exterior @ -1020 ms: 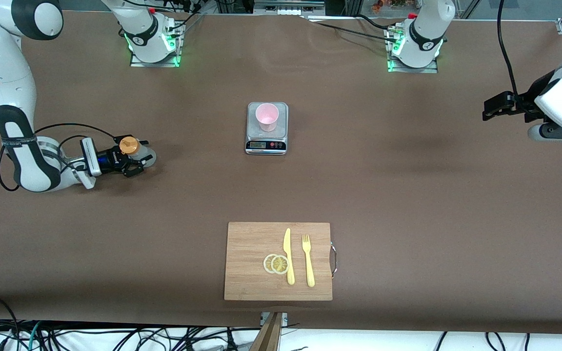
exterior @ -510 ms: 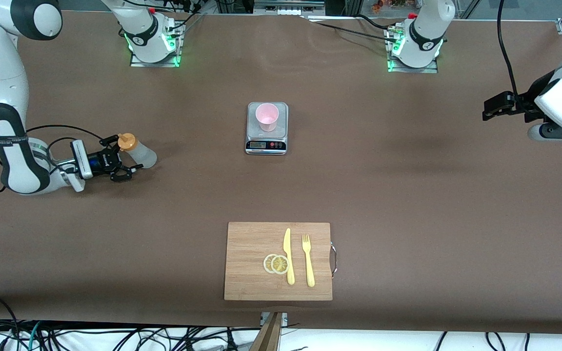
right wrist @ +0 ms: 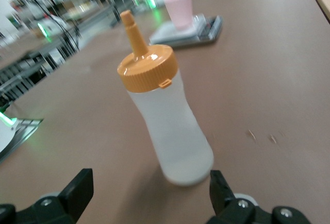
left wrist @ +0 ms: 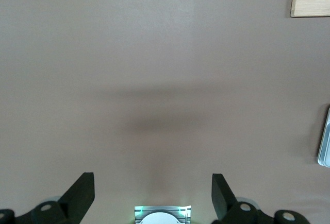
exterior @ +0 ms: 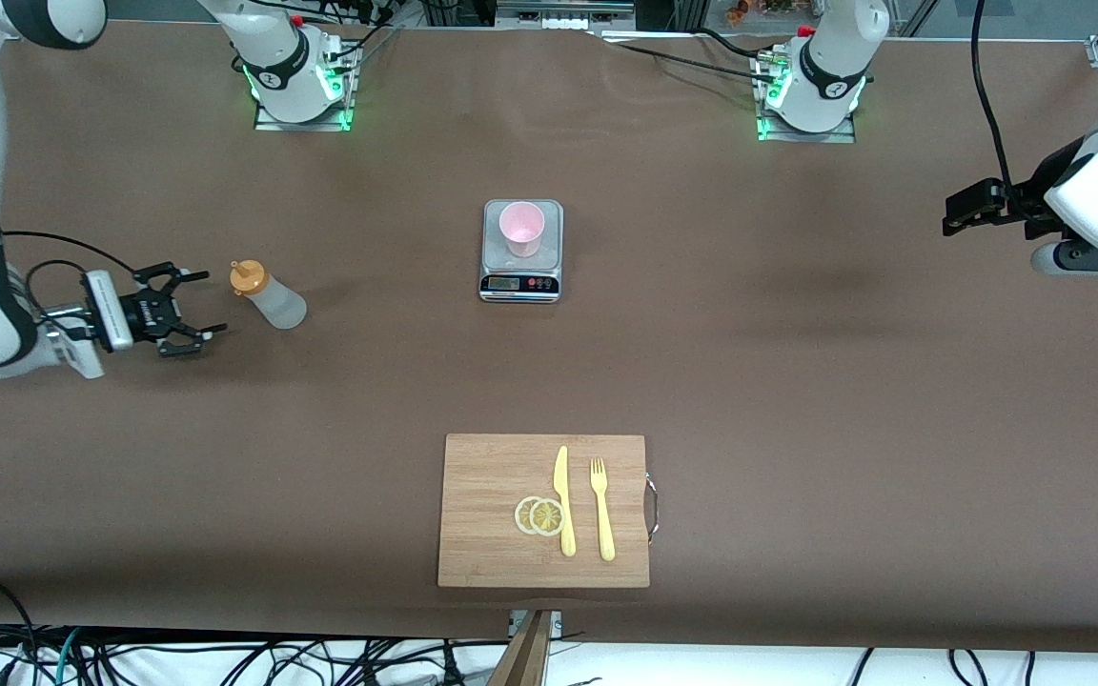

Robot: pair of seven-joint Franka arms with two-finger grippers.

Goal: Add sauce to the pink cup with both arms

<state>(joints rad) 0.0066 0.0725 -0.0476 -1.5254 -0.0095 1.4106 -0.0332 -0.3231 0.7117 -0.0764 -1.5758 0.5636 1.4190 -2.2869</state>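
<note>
The sauce bottle [exterior: 268, 295], whitish with an orange nozzle cap, stands free on the brown table toward the right arm's end. My right gripper [exterior: 201, 303] is open and empty, low beside the bottle and apart from it. The right wrist view shows the bottle [right wrist: 165, 116] just ahead of the open right gripper [right wrist: 149, 183]. The pink cup [exterior: 521, 229] stands on a small scale [exterior: 521, 276] mid-table; it also shows in the right wrist view [right wrist: 179, 9]. My left gripper [exterior: 957, 214] waits open and empty, raised over the left arm's end of the table, as its wrist view [left wrist: 152, 183] shows.
A wooden cutting board [exterior: 543, 510] lies nearer the front camera, with a yellow knife [exterior: 563, 500], a yellow fork [exterior: 601, 510] and two lemon slices [exterior: 539, 515]. The two arm bases [exterior: 296, 76] [exterior: 811, 81] stand at the table's back edge.
My right gripper has drawn back from around the sauce bottle toward the right arm's end of the table. The bottle stays standing where it was. The left arm has not moved.
</note>
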